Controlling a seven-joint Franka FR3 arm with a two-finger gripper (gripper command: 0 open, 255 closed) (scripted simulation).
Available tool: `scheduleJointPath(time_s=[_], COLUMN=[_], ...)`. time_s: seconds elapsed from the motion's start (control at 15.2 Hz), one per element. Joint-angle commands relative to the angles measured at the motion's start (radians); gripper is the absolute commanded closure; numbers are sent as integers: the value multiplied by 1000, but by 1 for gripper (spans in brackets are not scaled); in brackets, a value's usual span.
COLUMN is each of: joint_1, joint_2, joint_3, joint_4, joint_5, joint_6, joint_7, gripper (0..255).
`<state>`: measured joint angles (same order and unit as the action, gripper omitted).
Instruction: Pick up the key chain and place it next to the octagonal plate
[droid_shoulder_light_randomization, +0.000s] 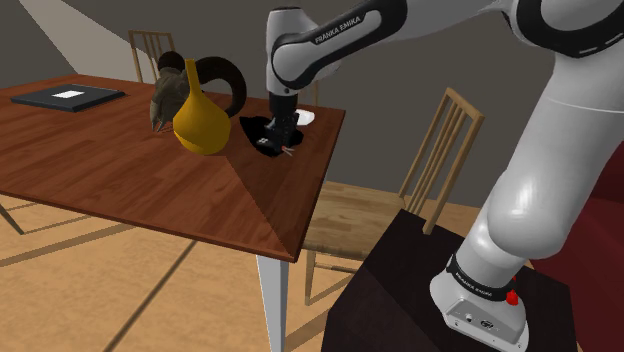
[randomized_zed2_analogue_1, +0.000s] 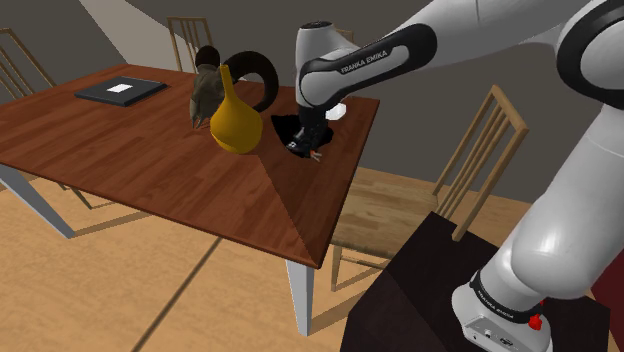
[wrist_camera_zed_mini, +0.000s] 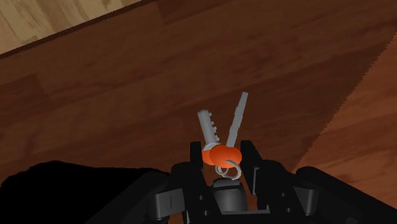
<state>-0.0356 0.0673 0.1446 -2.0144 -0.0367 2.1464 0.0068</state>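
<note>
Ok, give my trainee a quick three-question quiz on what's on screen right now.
1. True or false: the jaws clasp the key chain at its orange fob.
2. What stands right behind the yellow vase? A) a dark horned piece B) a lamp C) a cup
3. Fill in: the key chain's two keys are coloured ____.

Key: 1 true; 2 A; 3 grey.

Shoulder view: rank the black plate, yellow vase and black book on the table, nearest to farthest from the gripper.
1. Black plate: directly beneath the gripper, which holds the key chain.
2. Yellow vase: just to its left in that view.
3. Black book: far left end of the table.
</note>
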Motion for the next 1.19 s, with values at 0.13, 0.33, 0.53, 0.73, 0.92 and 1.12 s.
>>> scheduleJointPath(time_s=[0.13, 0.33, 0.53, 0.73, 0.92, 1.12], joint_1=[-50, -87, -124, -161, -198, -237], joint_2=[19, 42, 72, 110, 155, 208], joint_3=[-42, -72, -101, -126, -150, -170], joint_4=[31, 60, 100, 151, 213, 288], joint_5=[8, 15, 23, 31, 41, 52], joint_6=[-9, -15, -24, -37, -54, -76], joint_7=[-98, -169, -238, -305, -370, -433], gripper=[255, 255, 255, 255, 255, 255])
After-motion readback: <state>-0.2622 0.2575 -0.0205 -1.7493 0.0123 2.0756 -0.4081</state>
